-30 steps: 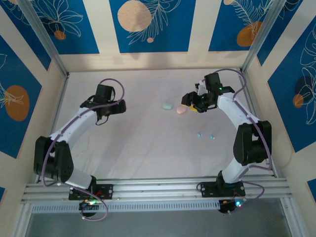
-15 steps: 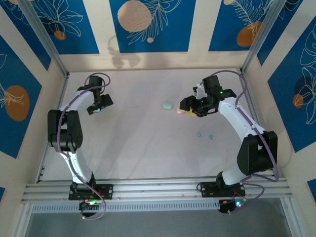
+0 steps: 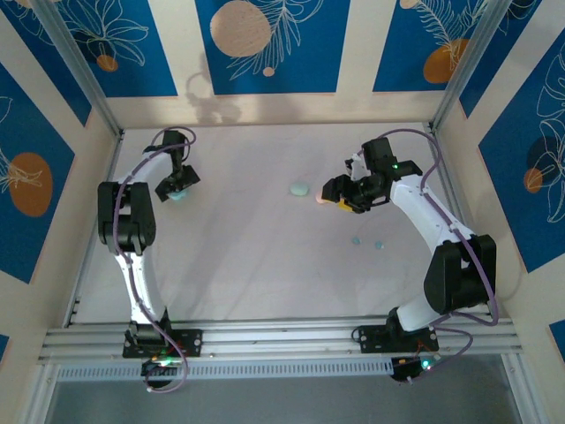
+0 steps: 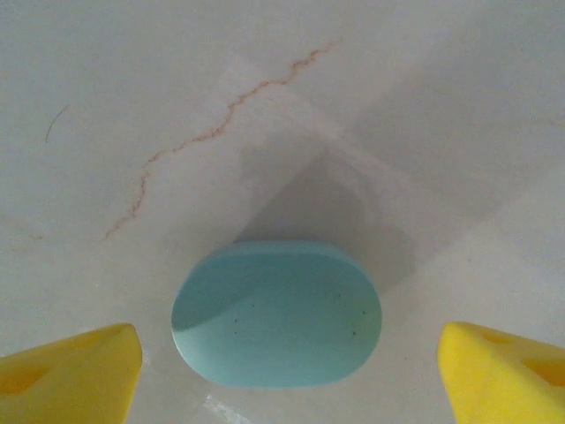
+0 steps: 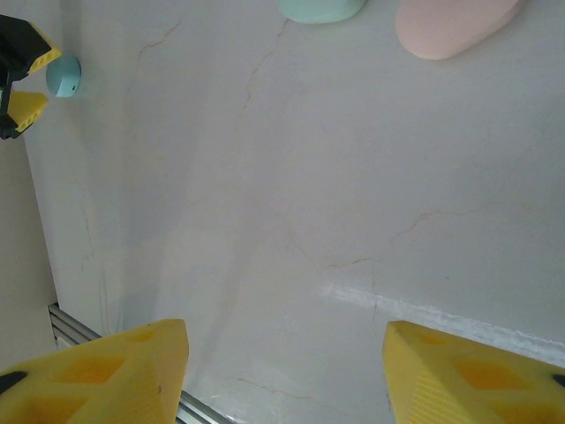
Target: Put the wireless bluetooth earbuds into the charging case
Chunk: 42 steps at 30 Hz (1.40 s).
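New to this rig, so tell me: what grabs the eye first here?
A blue case lies between the left gripper's open yellow fingers, at the far left. Ahead of the open right gripper lie a pink case and a mint case, with two tiny blue earbuds nearby.

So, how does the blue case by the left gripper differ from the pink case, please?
The blue case is light blue, the pink case pastel pink. The blue case sits between the left gripper's open fingers; the pink case lies ahead of the right gripper, outside its fingers. The pink case has a mint case beside it; the blue case lies alone. Both are pebble-shaped, on the table.
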Tool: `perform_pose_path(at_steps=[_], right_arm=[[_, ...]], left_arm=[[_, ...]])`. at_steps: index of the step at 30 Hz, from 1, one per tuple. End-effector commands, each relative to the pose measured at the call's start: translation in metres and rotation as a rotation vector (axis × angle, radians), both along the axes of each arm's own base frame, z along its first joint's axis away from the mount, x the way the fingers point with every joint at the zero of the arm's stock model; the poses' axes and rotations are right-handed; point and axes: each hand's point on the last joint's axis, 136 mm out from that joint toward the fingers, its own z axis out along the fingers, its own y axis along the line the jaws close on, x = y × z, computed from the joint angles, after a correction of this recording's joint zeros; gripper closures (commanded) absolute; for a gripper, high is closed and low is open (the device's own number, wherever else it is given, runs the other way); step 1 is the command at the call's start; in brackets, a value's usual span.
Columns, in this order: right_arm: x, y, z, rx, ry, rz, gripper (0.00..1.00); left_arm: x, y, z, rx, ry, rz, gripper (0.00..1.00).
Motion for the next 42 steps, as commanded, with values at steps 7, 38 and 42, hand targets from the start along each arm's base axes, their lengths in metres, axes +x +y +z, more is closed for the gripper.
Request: perform_pose_path(at_steps=[7,38,42], right_arm=[[-0.01,0.001,0.004,0.01,0.021,0.004,0.4],[-0.014,0.003,0.005,0.032,0.035,0.006,0.4],[-0.012,0.004,0.004,0.045,0.04,0.002,0.4]], left_arm=[[0.001,0.011,-0.012,0.02,0.051,0.035,0.19],[0.005,0.004,-0.013,0.028,0.048,-0.118,0.41],[-0.006,-0.017,-0.007,0.013,0.039,-0.197,0.41]])
